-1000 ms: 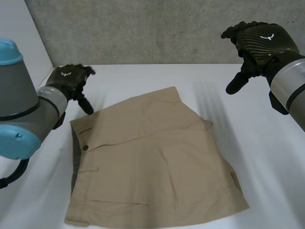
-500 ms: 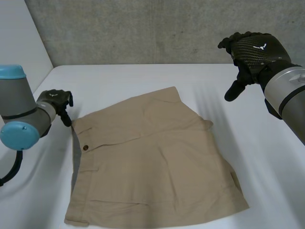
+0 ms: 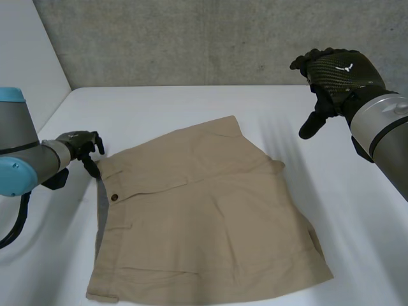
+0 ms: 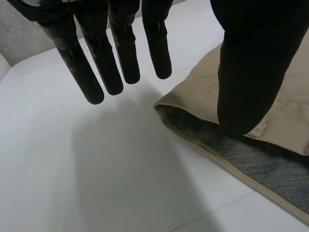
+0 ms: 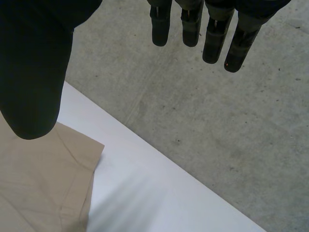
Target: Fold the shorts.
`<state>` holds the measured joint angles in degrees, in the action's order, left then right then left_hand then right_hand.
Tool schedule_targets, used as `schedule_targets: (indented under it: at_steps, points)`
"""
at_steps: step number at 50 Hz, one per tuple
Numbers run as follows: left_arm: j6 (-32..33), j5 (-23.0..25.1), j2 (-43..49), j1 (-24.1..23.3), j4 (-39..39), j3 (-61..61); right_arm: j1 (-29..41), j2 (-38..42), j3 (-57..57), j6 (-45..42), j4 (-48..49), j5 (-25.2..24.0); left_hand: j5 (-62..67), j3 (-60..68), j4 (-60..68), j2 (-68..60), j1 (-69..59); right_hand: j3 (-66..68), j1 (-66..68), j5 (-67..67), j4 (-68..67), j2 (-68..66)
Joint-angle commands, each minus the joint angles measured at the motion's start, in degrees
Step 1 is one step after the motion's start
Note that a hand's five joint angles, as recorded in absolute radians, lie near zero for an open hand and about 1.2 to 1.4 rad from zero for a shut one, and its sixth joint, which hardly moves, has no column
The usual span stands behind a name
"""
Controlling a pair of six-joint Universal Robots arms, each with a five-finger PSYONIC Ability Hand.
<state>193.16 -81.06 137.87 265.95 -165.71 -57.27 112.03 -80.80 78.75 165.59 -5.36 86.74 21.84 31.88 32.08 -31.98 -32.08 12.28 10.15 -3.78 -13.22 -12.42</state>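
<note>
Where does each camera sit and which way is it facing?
Head view: behind and between the arms, looking down at the shorts on the table; both arms, left hand and right hand show.
Left wrist view: along its open hand, onto the shorts' waistband corner.
Right wrist view: along its open hand, toward the wall and a shorts corner.
All three share the shorts.

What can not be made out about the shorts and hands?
- Left wrist view: the thumb of the left hand covers part of the waistband of the shorts; whether it touches the cloth is unclear.
- Right wrist view: the thumb of the right hand hides part of the shorts.
- Head view: the shorts hide their own underside.
</note>
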Motion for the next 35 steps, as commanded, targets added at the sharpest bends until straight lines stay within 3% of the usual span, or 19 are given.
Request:
schedule_targets:
  at_steps: [1,24,29,31,32,35]
  points:
    - [0.11,-0.15,0.65,-0.08,-0.14,0.23,0.29,0.2,0.09,0.0,0.0,0.01,4.11,4.07,3.87,-3.97,-3.87,-2.28,-0.15,3.78,3.22,2.42]
    - [0.37,-0.32,1.53,-0.87,-0.32,0.14,0.56,0.46,0.44,-0.09,0.26,0.01,7.97,7.92,7.73,-7.82,-7.73,-2.28,-0.15,3.78,3.22,2.42]
    - [0.46,-0.41,1.97,-1.05,-0.32,0.05,0.73,0.9,0.44,-0.09,0.26,0.01,20.05,20.01,19.81,-19.91,-19.82,-2.28,-0.15,3.78,3.22,2.42]
    - [0.46,-0.59,1.97,-1.14,-0.32,-0.04,0.82,0.9,0.44,-0.09,0.26,0.01,31.97,31.93,31.73,-31.82,-31.73,-2.28,-0.15,3.78,3.22,2.42]
    - [0.29,-0.76,1.62,-1.4,-0.32,-0.3,0.82,0.9,0.44,-0.09,0.26,0.01,45.36,45.31,45.11,-45.21,-45.12,-2.28,-0.15,3.78,3.22,2.42]
    - [-0.06,-0.94,1.01,-2.54,-0.4,-0.91,0.82,0.9,0.44,-0.09,0.26,0.01,48.16,48.12,47.92,-48.02,-47.92,-2.28,-0.15,3.78,3.22,2.42]
